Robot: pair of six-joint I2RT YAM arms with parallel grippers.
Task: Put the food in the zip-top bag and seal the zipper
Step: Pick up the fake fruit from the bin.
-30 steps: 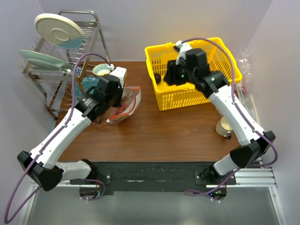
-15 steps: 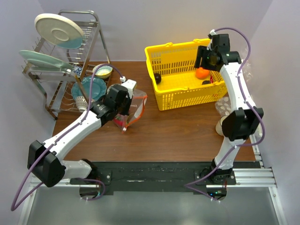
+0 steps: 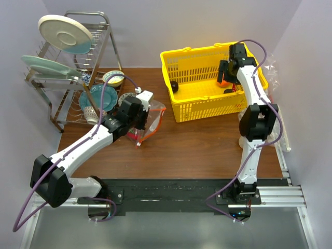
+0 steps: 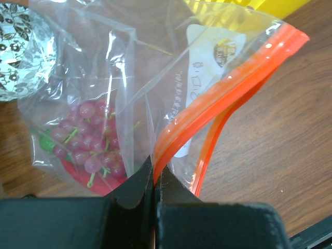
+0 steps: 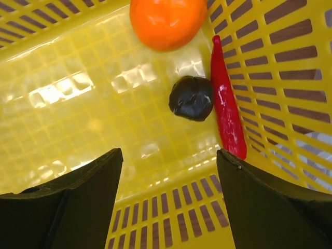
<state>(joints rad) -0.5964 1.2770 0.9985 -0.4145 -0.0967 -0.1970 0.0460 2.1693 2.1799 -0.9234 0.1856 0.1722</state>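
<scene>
My left gripper is shut on the red-orange zipper partway along one side of the mouth of the clear zip-top bag, left of the table's middle. The mouth hangs open, its two strips apart. Inside lie dark red grapes on something red, with a bit of green. My right gripper stands open with nothing between its fingers, inside the yellow basket near its right end. Below it are an orange, a dark round fruit and a red chili. Another dark fruit sits at the basket's left end.
A wire dish rack with plates stands at the back left. A small bowl, a teal plate and a patterned cup lie beside the bag. Crinkled clear packaging sits right of the basket.
The right arm swung from the basket's middle to its right end, and its jaws opened wider. The left gripper moved a little right with the bag, still shut on the zipper.
</scene>
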